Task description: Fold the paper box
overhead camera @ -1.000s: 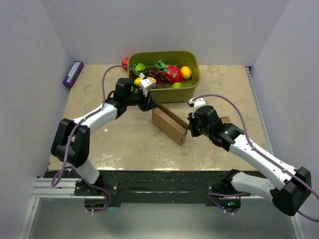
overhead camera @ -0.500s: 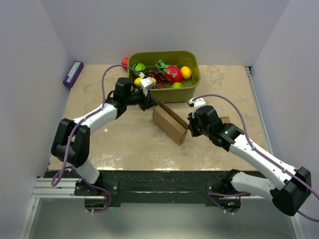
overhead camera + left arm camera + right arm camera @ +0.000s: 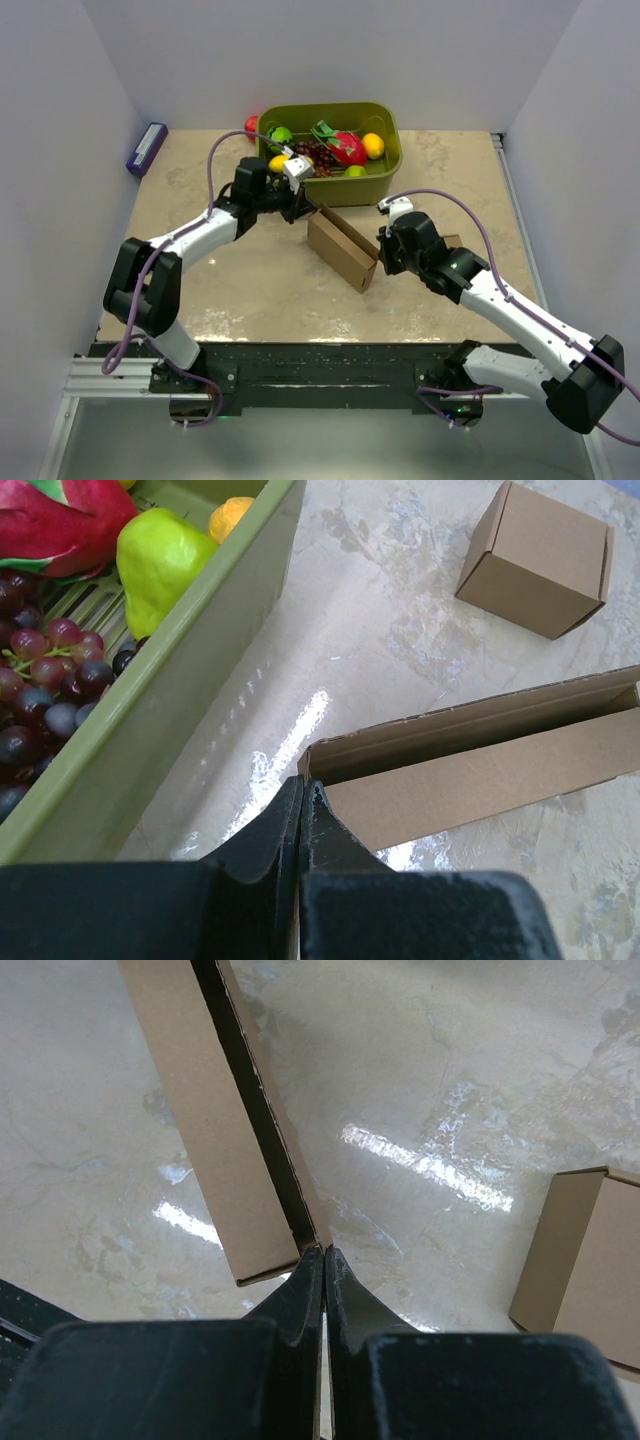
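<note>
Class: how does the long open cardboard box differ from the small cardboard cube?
The paper box is long, narrow and open on top; the small cube is compact and closed. The left gripper and right gripper pinch the paper box's ends; the small cube stands untouched. Both are plain brown cardboard.

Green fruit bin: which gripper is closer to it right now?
Left. The left gripper sits just in front of the green bin, by its near wall, pinching one end of the paper box. The right gripper is farther off, at the box's opposite end.
</note>
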